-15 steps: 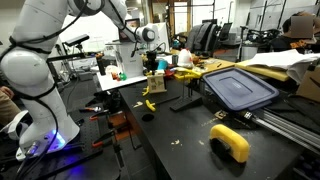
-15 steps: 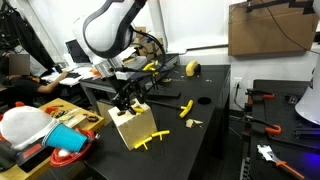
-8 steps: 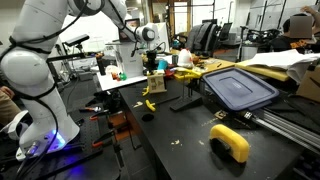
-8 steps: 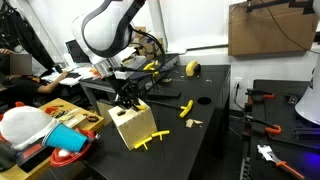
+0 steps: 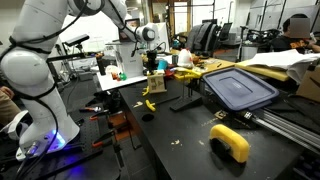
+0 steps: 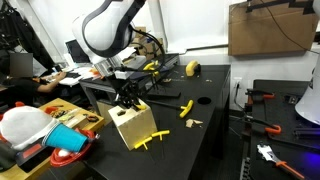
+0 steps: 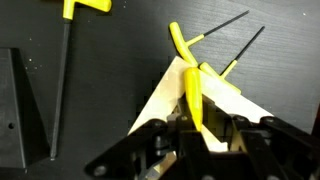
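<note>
The gripper (image 6: pixel 128 97) sits atop a wooden block (image 6: pixel 134 126), its fingers closed around a yellow-handled hex key (image 7: pixel 192 95). A second key (image 6: pixel 186 108) lies nearby on the table (image 6: pixel 205 150).

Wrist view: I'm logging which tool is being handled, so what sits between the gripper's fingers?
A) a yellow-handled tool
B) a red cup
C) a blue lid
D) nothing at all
A: a yellow-handled tool runs down between the fingers of the gripper, in front of the pale wooden block; whether the fingers clamp it cannot be told.
</note>
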Robot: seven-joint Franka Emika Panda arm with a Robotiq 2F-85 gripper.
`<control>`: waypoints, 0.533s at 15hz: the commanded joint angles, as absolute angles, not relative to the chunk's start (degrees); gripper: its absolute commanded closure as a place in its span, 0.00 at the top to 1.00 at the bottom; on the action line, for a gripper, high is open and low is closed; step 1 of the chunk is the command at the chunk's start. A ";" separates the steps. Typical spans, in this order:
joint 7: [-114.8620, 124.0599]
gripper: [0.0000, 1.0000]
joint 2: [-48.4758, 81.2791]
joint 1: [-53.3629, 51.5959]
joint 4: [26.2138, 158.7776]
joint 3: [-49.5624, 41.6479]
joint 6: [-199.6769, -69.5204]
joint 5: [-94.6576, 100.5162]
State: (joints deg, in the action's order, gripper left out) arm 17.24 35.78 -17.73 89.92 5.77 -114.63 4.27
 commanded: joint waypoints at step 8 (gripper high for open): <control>19.67 0.05 28.16 -15.62 95.54 5.88 -114.23 -0.48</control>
State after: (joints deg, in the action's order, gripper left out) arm 19.51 32.65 -16.67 91.70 5.47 -114.57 1.67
